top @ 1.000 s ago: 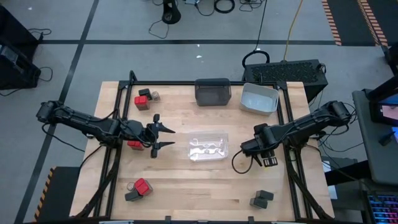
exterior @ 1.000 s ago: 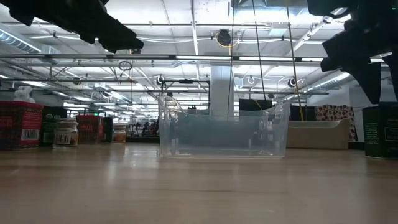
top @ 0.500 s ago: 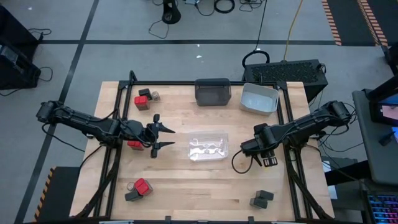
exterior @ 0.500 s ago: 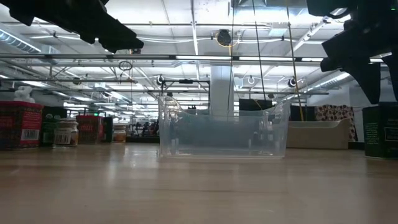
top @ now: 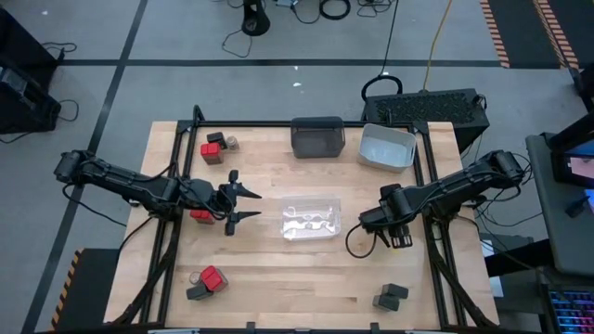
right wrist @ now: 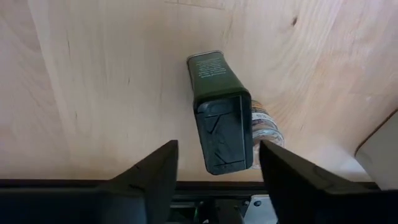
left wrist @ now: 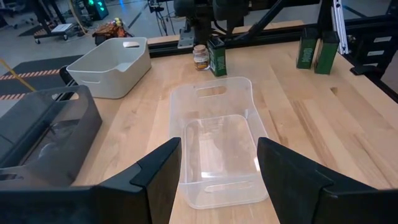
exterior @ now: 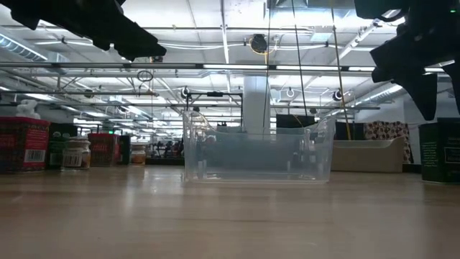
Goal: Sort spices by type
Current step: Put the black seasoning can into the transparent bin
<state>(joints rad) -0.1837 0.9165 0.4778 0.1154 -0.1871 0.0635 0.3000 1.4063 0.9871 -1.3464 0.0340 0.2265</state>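
My right gripper (right wrist: 217, 148) points down, open, near the table's right edge. Its fingers stand on either side of a dark boxy spice tin (right wrist: 217, 118) without touching it. The tin stands upright on the wood, and a small round jar (right wrist: 266, 129) sits right beside it. My left gripper (top: 249, 205) hovers open and level left of the clear bin (top: 311, 219), holding nothing. Other spices stand in groups: a red tin, a dark tin and a jar (top: 215, 148) at the far left, a red tin (top: 200, 217) under the left arm, a red and a dark one (top: 206, 280) near left, and two dark tins (top: 391, 296) near right.
A dark grey bin (top: 317, 136) and a light grey bin (top: 387, 147) stand along the far edge. The clear bin sits mid-table, and bare wood lies in front of it. A black frame rail (right wrist: 186, 186) runs close by the right gripper.
My right gripper's fingers have spread a little wider over the dark tin, which stays standing on the table. The arms have otherwise kept still.
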